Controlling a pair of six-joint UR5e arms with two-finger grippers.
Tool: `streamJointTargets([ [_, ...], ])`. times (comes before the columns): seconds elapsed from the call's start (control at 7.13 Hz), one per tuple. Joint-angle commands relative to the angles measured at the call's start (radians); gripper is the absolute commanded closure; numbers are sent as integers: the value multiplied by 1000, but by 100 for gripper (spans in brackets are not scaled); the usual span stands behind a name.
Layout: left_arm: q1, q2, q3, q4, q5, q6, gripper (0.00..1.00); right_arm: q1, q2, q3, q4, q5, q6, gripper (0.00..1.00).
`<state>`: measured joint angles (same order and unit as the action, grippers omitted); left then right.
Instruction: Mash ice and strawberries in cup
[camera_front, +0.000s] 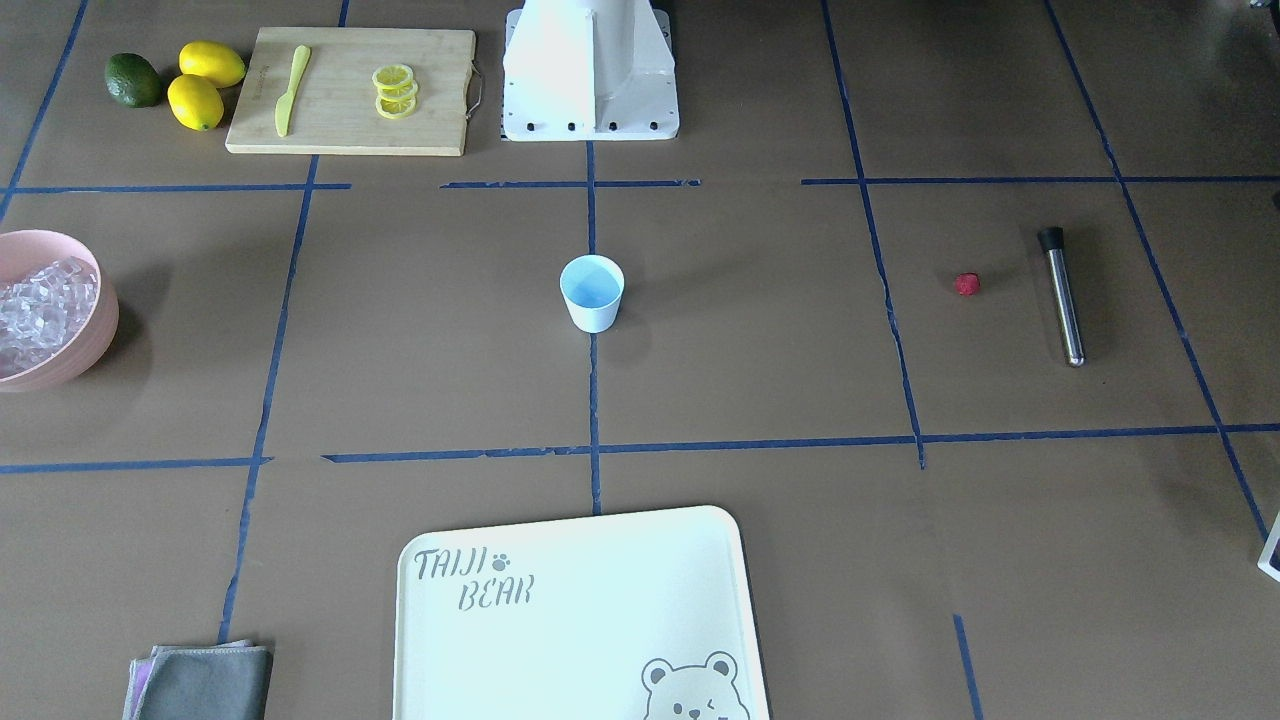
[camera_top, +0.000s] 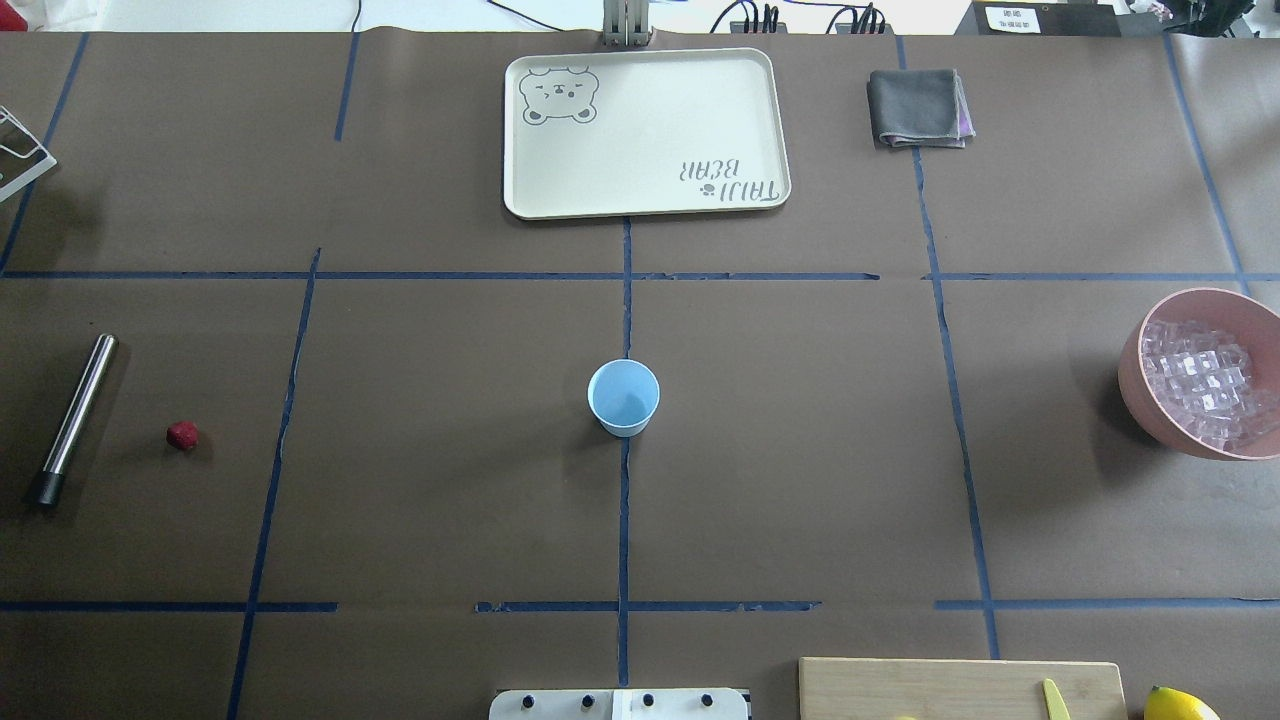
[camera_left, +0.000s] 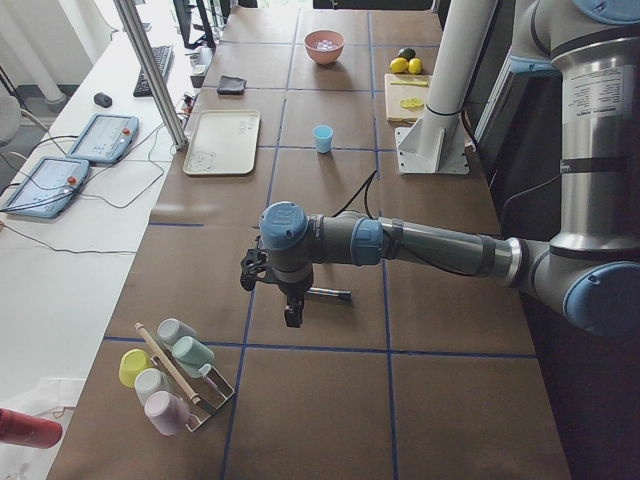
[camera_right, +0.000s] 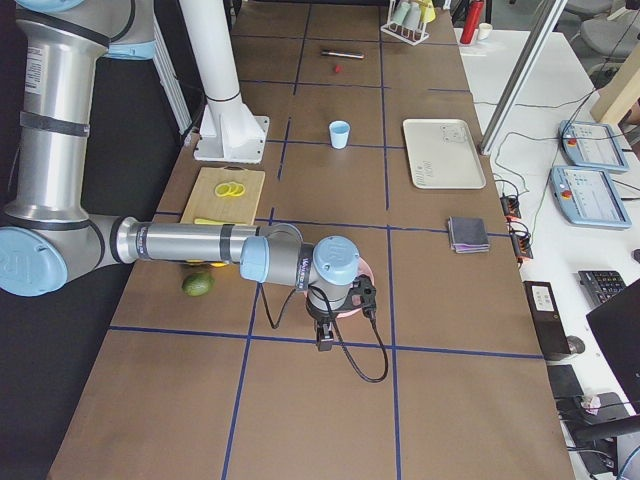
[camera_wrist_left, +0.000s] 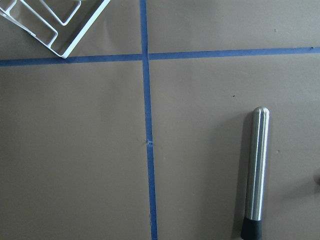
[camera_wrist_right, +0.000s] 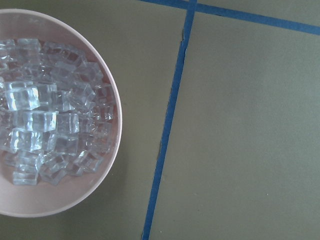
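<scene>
The pale blue cup (camera_top: 624, 397) stands upright and empty at the table's middle, and also shows in the front view (camera_front: 592, 292). The red strawberry (camera_top: 182, 435) lies far left, beside a steel muddler (camera_top: 75, 418) with a black tip. The clear ice cubes (camera_top: 1205, 385) fill a pink bowl (camera_top: 1135, 395) at the far right. My left gripper (camera_left: 291, 315) hangs over the muddler's area. My right gripper (camera_right: 325, 338) hangs beside the bowl. I cannot tell whether either is open. The wrist views show the muddler (camera_wrist_left: 256, 172) and ice (camera_wrist_right: 50, 125), no fingers.
A cream tray (camera_top: 645, 200) and a folded grey cloth (camera_top: 918, 108) lie at the far side. A cutting board (camera_front: 350, 135) with lemon slices (camera_front: 395, 92) and a yellow knife, two lemons and an avocado (camera_front: 133, 80) sit near the base. A cup rack (camera_left: 175, 375) stands far left.
</scene>
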<state>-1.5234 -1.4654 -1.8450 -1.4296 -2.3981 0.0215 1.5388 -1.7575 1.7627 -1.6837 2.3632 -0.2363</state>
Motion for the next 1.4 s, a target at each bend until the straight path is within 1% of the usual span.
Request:
streamJointTargets([
  [0.0,18,3,0,0,-1,-3,0,-2,0,-3,4,14,-9,0],
  [0.42,20,8,1,-3,1,-18,0,-12,1,4,6,19,-3,0],
  [0.56,20,29,-5,-15,-4,-11,0,-38,1,17,6,46,62,0],
  [0.7,20,31,-6,-31,-6,-9,0,-107,4,59,7,65,241,1],
  [0.84,20,31,-6,-31,-6,-9,0,-155,4,95,7,65,378,1],
  [0.98,20,31,-5,-32,-6,-9,0,-193,4,122,16,62,475,2],
  [1.12,20,31,-6,-32,-6,-9,0,-233,-8,119,135,50,590,3],
  [1.26,20,31,-6,-32,-6,-9,0,-276,-23,118,256,3,779,5],
])
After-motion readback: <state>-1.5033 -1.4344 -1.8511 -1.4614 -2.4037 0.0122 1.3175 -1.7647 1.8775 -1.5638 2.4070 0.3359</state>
